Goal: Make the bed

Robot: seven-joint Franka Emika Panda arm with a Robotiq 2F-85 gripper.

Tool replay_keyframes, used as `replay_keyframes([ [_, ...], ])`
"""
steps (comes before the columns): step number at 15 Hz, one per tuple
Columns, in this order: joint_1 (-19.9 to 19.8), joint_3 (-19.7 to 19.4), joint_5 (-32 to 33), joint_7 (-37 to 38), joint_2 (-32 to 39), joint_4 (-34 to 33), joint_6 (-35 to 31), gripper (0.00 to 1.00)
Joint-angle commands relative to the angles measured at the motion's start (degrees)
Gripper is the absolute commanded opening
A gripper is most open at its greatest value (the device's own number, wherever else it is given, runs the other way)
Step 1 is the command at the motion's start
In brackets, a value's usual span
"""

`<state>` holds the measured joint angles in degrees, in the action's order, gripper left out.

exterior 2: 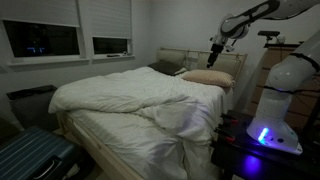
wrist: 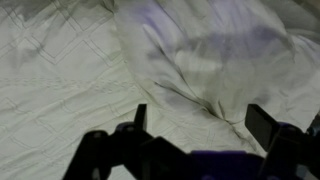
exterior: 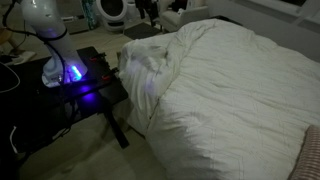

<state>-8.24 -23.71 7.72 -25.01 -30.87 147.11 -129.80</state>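
**A:** Where is the bed (exterior 2: pixel 130 150) in all this?

**B:** It fills the middle of the room in both exterior views. Its white duvet (exterior 2: pixel 120 95) is rumpled, and it is heaped into a ridge (exterior: pixel 150 60) at the corner just beside the small black table (exterior: pixel 100 80) with the blue light.

**A:** And the gripper (wrist: pixel 200 122)?

**B:** Released. In the wrist view its two fingers (wrist: pixel 140 117) stand wide apart with nothing between them, and only wrinkled cloth lies below. In an exterior view the arm (exterior 2: pixel 250 15) holds it high above the rumpled duvet near the table, touching nothing.

**A:** So what could go wrong once it comes down?

**B:** Mostly the grab itself, I think. If the fingers close on a flat stretch instead of a fold, they may catch only a thin skin of cloth, and that would slip out on the first pull. If they go too deep, they might pinch whatever lies under the duvet as well, and both layers would drag together.

**A:** Anything besides the grip?

**B:** The room is dim, so the edges of the folds are hard to read. A pull toward the table side could also tip the heaped corner off the mattress or snag it on the table. And the bed is large, so the far edge may be beyond a comfortable reach.
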Motion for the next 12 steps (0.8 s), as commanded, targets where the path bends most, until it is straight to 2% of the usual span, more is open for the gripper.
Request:
replay_keyframes([
  [1, 1.6, -1.4, -1.5, -7.6, 9.6, -1.6, -6.7, 1.0],
  [7, 2.6, 0.0, -7.0, -14.6, 24.6, -2.8, -20.4, 1.0],
  [12, 0.4, 4.1, -13.7, -19.1, 34.8, -5.3, -26.8, 1.0],
])
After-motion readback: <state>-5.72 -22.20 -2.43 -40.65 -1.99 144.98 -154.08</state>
